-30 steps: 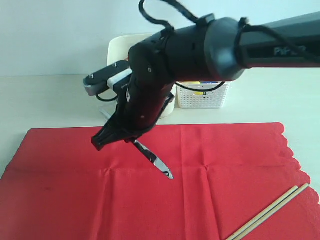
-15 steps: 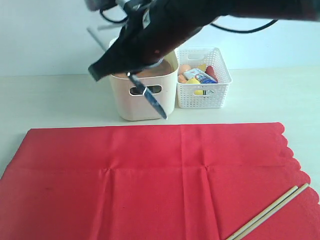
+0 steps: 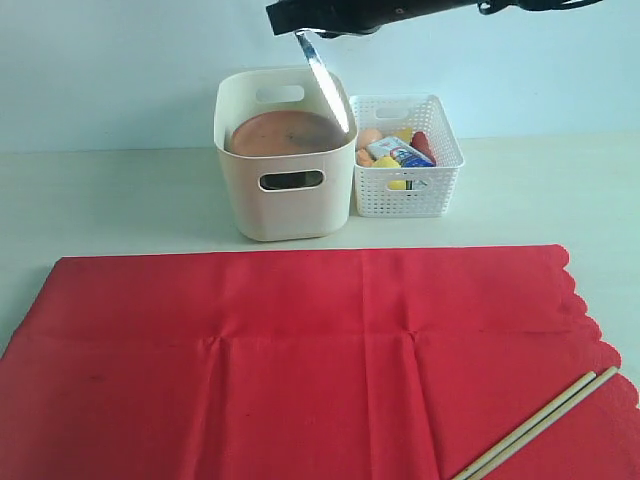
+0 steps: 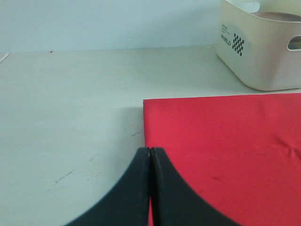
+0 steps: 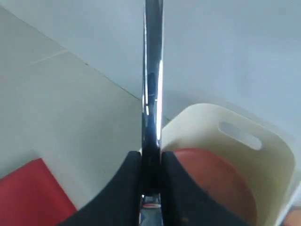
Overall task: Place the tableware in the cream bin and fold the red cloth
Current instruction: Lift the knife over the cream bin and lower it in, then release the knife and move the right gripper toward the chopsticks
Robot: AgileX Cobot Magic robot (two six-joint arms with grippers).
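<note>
My right gripper (image 3: pixel 300 22) is high over the cream bin (image 3: pixel 285 205), shut on the silver knife (image 3: pixel 328 82), whose blade slants down across the bin's opening. In the right wrist view the knife (image 5: pixel 152 84) sticks out between the fingers (image 5: pixel 126 188) above the bin (image 5: pixel 263 155). A round brown wooden plate (image 3: pixel 284 133) lies inside the bin. The red cloth (image 3: pixel 310 360) is spread flat in front, with light wooden chopsticks (image 3: pixel 540 422) on its near right corner. My left gripper (image 4: pixel 150 151) is shut and empty, raised above the table, facing the cloth's (image 4: pixel 225 141) far left corner.
A white lattice basket (image 3: pixel 408 190) with food items and a small carton stands right of the cream bin. Bare pale tabletop (image 3: pixel 110 200) lies left of the bin and behind the cloth.
My right gripper has lifted the knife off the red cloth and carried it up and back over the cream bin. The left gripper has not moved.
</note>
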